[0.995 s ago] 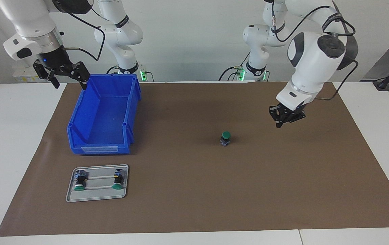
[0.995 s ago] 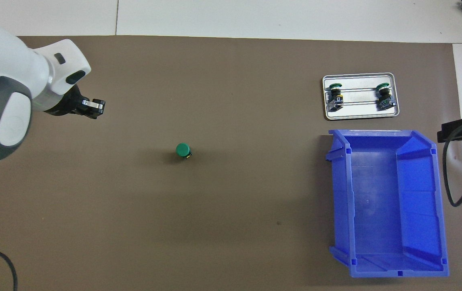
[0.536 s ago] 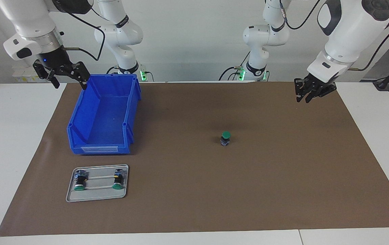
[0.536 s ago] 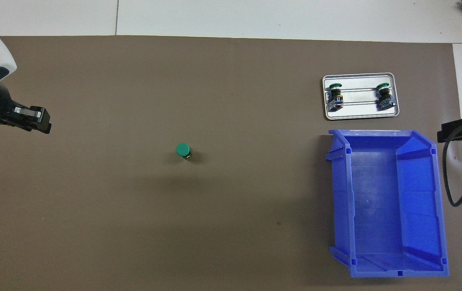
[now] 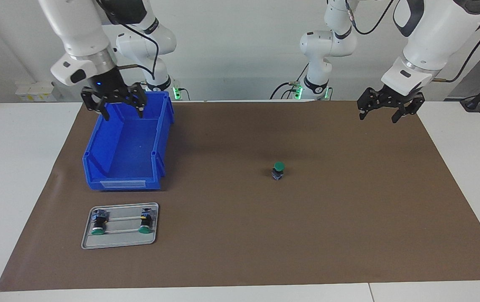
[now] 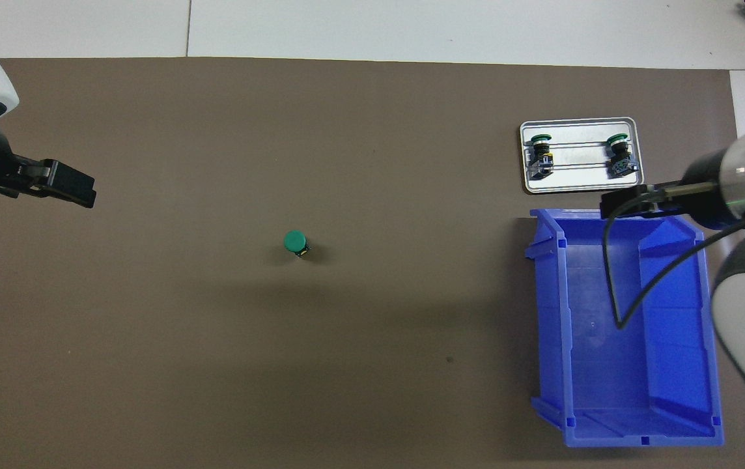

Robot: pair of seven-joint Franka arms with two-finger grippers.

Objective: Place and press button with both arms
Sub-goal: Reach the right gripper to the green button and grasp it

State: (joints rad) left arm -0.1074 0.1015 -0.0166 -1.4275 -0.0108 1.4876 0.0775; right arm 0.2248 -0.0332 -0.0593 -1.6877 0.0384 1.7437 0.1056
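Upper corners of the facing frame: we see our left pincer and right pincer spread wide, empty (button untouched, mid-frame).

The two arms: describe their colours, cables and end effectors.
Both arms are glossy white with dark grey joint covers and black cables looping alongside. Each ends in a black two-finger part: the left end effector and the right end effector. Green lights glow at both bases.

A green-capped button stands upright on the brown mat. Two more lie in a metal tray, just beside a blue bin that sits nearer the robots.
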